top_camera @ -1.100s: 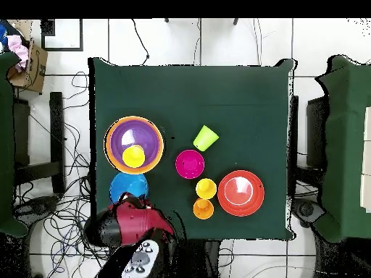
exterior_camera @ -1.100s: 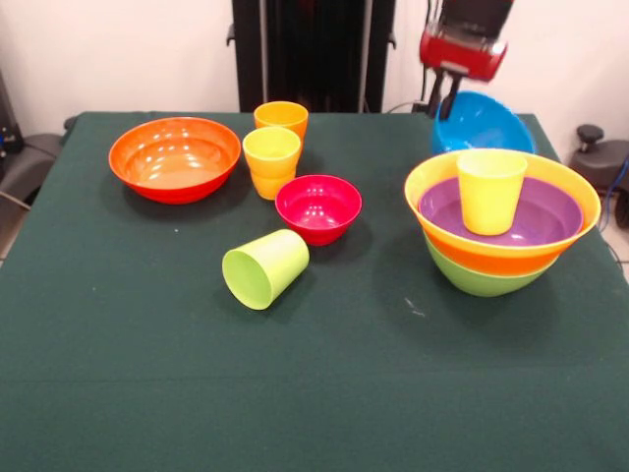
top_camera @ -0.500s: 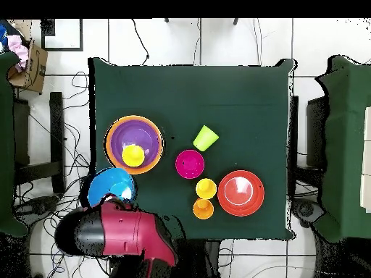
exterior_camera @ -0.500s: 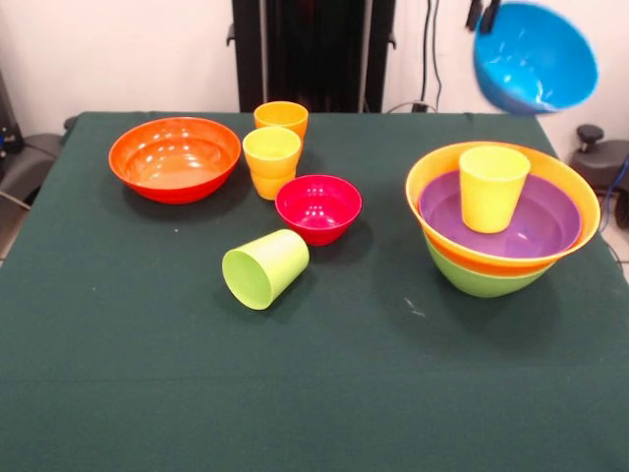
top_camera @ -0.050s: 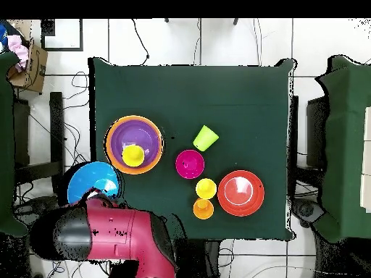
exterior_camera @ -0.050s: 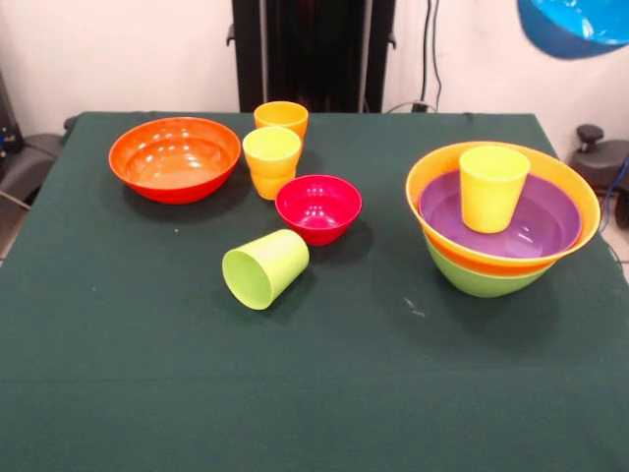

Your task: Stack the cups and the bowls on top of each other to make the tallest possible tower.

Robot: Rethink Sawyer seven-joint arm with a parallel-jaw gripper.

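We note the blue bowl (exterior_camera @ -0.050s: 580, 25) has risen clear of the bench (exterior_camera @ -0.050s: 324, 393); tool grip hidden, state unclear. The tower (exterior_camera @ -0.050s: 503, 221) sits below it, awaiting the bowl.

- Dark green surface (exterior_camera @ -0.050s: 147, 393), covered edge to edge.
- Red-orange bowl (exterior_camera @ -0.050s: 175, 157) upright at one side.
- Orange cup (exterior_camera @ -0.050s: 281, 119) and yellow cup (exterior_camera @ -0.050s: 272, 160) upright, close together.
- Small magenta-red bowl (exterior_camera @ -0.050s: 317, 207) just beside them.
- Lime green cup (exterior_camera @ -0.050s: 265, 267) on its side.
- Lime green bowl (exterior_camera @ -0.050s: 484, 280) under the nested stack.
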